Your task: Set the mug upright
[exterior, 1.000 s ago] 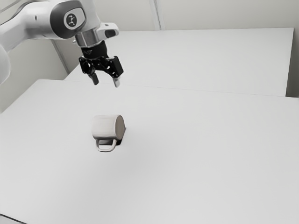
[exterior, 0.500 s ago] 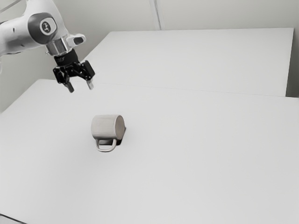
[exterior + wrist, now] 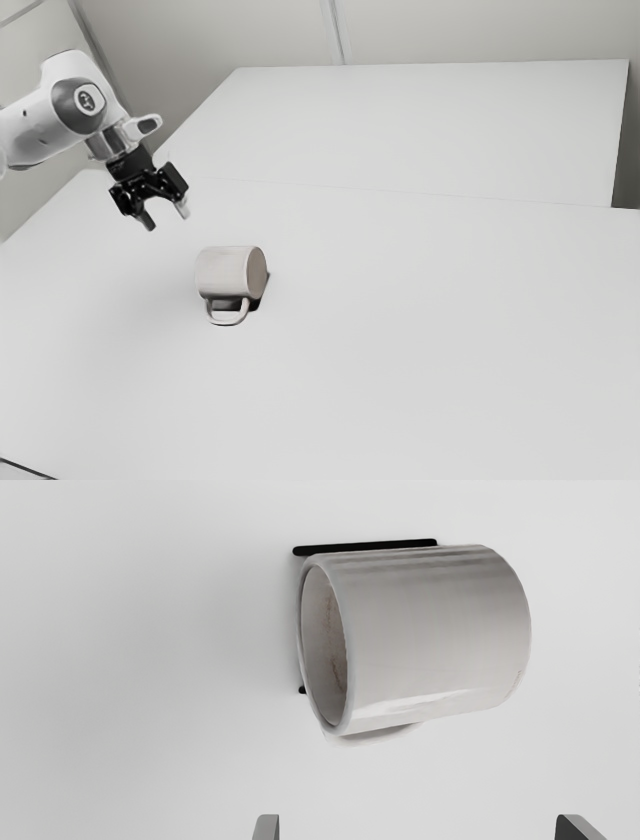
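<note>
Hovering a wide-open, empty gripper (image 3: 165, 219), eyeing the mug (image 3: 226, 272) lying on its side left of the table's (image 3: 420, 330) centre in the exterior view, below and exterior-view's-right of the jaws, pretty much running lengthwise along their spread.

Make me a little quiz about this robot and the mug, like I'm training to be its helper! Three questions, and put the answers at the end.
1. Pick one. How does the greyish-white, round, glossy mug rest on the flat white table?
A) Standing upright
B) Lying on its side
C) Upside down

2. True or false? The black two-finger gripper has its jaws apart, and they are not touching the mug.

3. Fill in the blank. In the wrist view, the marks inside the mug's open mouth are coloured ______.

Key: 1. B; 2. True; 3. brown
</note>
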`<control>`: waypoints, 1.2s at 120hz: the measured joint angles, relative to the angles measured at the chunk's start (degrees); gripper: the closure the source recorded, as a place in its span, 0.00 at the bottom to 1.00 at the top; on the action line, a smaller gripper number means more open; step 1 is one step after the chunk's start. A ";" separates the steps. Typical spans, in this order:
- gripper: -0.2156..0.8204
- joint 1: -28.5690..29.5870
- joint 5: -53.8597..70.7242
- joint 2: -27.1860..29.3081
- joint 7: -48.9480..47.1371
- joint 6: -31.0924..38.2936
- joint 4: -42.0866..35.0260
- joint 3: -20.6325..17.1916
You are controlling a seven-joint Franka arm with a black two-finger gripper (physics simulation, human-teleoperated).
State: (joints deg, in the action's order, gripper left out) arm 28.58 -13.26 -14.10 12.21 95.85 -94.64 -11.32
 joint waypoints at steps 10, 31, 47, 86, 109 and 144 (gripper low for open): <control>0.21 1.07 -1.87 -1.16 1.90 1.87 -1.50 -0.01; 0.21 2.92 -7.31 -2.73 6.43 6.21 -5.45 -0.09; 0.21 3.25 -11.58 -3.63 10.00 8.99 -7.39 -0.18; 0.21 3.84 -22.46 -5.47 19.10 13.31 -10.53 -0.28; 0.21 4.42 -28.43 -6.64 24.59 14.43 -12.13 -0.27; 0.25 4.91 -38.53 -7.26 32.56 14.48 -14.77 -0.34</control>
State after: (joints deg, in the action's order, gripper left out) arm 33.49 -51.79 -21.36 44.77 110.33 -109.41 -11.66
